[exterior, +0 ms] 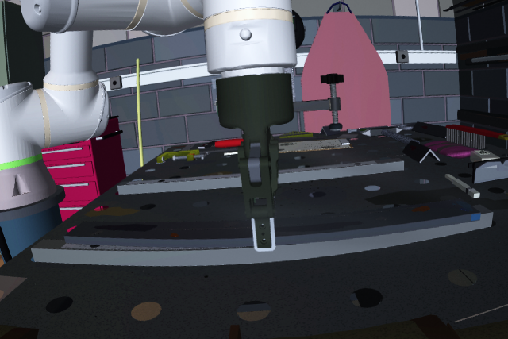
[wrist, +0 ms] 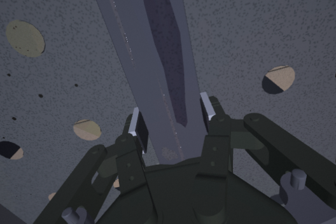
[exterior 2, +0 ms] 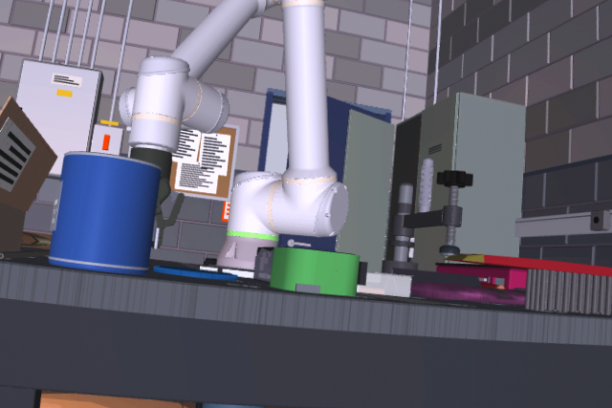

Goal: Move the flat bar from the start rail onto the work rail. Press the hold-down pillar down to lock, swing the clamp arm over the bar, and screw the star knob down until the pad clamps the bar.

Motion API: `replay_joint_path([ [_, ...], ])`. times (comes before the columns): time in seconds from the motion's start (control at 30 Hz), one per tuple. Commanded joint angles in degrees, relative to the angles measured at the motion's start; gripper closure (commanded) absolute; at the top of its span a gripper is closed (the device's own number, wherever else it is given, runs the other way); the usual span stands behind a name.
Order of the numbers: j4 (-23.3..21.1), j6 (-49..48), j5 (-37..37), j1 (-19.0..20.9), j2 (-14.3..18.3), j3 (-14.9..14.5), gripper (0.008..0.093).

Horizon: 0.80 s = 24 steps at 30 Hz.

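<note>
On the near side of the dark bench the long grey flat bar (exterior: pixel 328 226) is held just above the start rail (exterior: pixel 287 247). My gripper (exterior: pixel 262 237) reaches straight down at the bar's middle and its fingers are closed on the flat bar (wrist: pixel 165 77), one pad on each long edge. The work rail (exterior: pixel 312 171) runs parallel further back. Behind it stands the hold-down pillar (exterior 2: pixel 404 226), partly hidden by my wrist. Its clamp arm (exterior: pixel 316 104) points right and carries the black star knob (exterior: pixel 332 79) on a raised screw.
A brick wall with a hanging pink apron (exterior: pixel 346 77) backs the bench. Hand tools (exterior: pixel 180 157) and a wire brush (exterior: pixel 472 134) lie at the far edge. A blue drum (exterior 2: pixel 104 213) and a green round block (exterior 2: pixel 316 270) stand near the arm base. Round holes dot the bench top.
</note>
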Motion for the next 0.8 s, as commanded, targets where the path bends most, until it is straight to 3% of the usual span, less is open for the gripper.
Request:
replay_joint_path([
  [0.0,-0.2,0.0,0.0,0.0,-0.2,-0.3,0.0934],
  [0.77,0.0,0.0,0.0,0.0,-0.3,-0.3,0.0934],
])
